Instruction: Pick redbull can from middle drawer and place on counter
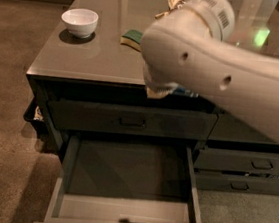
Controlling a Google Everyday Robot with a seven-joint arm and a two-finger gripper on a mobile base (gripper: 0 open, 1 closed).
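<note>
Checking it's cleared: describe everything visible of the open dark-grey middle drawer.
The wide dark-grey middle drawer is pulled out below a closed drawer: bare flat bottom, tall sides, front panel nearest the camera. Nothing shows inside or touches it. The gripper sits above, at the glossy counter edge, largely hidden under the white arm.

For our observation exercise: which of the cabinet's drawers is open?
The middle drawer, pulled out low at the front; the other drawers are shut. The gripper hangs above at the counter edge.

The jaws, mostly hidden under the white arm point(225, 68), hang at the worktop point(95, 58) front edge; the open middle drawer point(127, 175) lies below them.
</note>
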